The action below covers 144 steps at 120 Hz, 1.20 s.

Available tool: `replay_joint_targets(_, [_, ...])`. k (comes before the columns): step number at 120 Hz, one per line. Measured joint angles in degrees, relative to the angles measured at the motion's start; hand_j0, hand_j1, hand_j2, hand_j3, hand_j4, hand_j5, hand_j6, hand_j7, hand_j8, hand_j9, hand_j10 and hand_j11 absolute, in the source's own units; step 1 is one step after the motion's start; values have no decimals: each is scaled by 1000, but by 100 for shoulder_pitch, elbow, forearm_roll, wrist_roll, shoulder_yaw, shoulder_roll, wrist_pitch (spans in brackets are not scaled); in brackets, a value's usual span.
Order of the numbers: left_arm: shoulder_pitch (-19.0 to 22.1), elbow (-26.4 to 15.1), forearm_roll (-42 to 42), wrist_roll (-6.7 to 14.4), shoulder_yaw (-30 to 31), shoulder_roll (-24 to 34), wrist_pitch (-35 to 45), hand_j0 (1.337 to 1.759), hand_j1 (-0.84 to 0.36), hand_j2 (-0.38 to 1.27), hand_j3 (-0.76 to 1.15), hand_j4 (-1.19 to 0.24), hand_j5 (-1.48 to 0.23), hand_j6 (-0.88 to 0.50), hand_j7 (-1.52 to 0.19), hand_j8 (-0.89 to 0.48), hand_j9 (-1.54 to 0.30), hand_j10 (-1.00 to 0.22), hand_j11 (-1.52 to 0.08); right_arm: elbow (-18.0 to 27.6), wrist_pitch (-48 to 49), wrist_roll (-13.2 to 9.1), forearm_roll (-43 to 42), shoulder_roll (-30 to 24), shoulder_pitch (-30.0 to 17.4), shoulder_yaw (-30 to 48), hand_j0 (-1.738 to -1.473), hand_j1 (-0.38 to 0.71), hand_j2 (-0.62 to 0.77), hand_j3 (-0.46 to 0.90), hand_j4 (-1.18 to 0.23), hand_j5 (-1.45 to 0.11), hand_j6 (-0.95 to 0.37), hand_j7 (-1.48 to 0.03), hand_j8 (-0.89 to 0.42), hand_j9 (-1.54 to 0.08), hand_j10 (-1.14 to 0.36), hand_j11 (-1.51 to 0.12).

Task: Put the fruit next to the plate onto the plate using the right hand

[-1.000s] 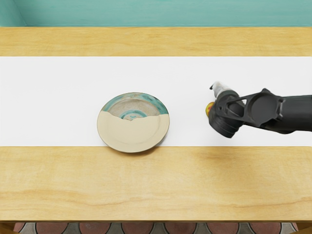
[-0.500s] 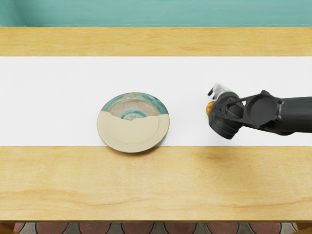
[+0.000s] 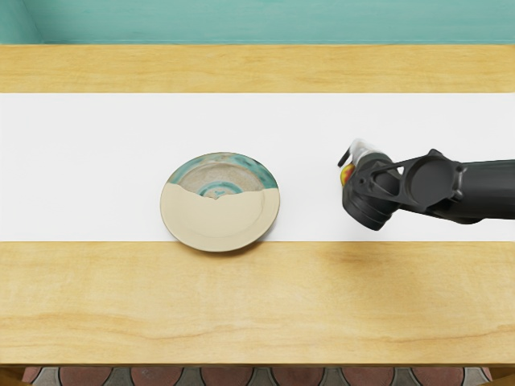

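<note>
One wooden table fills most of the frame. Its far edge meets a teal wall along the top, and its near edge is cut off just above the bottom border.

A white runner crosses the table from the left edge to the right edge in the upper middle.

The right arm enters from the right edge at mid-height, over the runner. Its dark casing covers most of what lies below it.

The plate sits left of centre on the runner. Its far half is teal-glazed, its near half is cream, and nothing rests on it.

The right hand is right of centre, well apart from the plate. It is seen from behind the wrist housing, so how far it is open cannot be determined.

The fruit shows only as a small orange-yellow sliver at the hand's left edge. The rest is hidden, and whether the hand has hold of it cannot be told.
</note>
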Motion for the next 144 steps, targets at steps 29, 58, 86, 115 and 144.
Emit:
replay_joint_targets(29, [0, 0, 0, 0, 0, 0, 0, 1658, 73, 46, 0, -230, -299, -230, -299, -230, -299, -230, -299, 40, 13, 10, -12, -32, 41, 11, -1653, 270, 152, 0, -679, -893, -437, -887, -389, -857, -606, -893])
replay_joint_targets(58, [0, 0, 0, 0, 0, 0, 0, 1658, 73, 46, 0, -230, -299, -230, -299, -230, -299, -230, -299, 369, 22, 16, 112, -349, 280, 57, -1650, 215, 225, 0, -761, -1009, -517, -999, -415, -1012, -661, -1028])
replay_joint_targets(86, [0, 0, 0, 0, 0, 0, 0, 1658, 73, 47, 0, -230, -299, -230, -299, -230, -299, -230, -299, 838, 177, 14, 350, -1189, 594, 863, -1649, 189, 157, -1, -799, -1064, -504, -1050, -400, -1076, -654, -1076])
replay_joint_targets(115, [0, 0, 0, 0, 0, 0, 0, 1658, 73, 47, 0, -230, -299, -230, -299, -230, -299, -230, -299, 1247, 1640, 13, 413, -1576, 561, 2112, -1650, 271, 327, 0, -800, -1109, -442, -1069, -345, -1103, -619, -1105])
replay_joint_targets(144, [0, 0, 0, 0, 0, 0, 0, 1658, 73, 46, 0, -230, -299, -230, -299, -230, -299, -230, -299, 1438, 1907, 11, 428, -767, 596, 2666, -1649, 264, 298, 0, -802, -1133, -439, -1079, -344, -1115, -610, -1109])
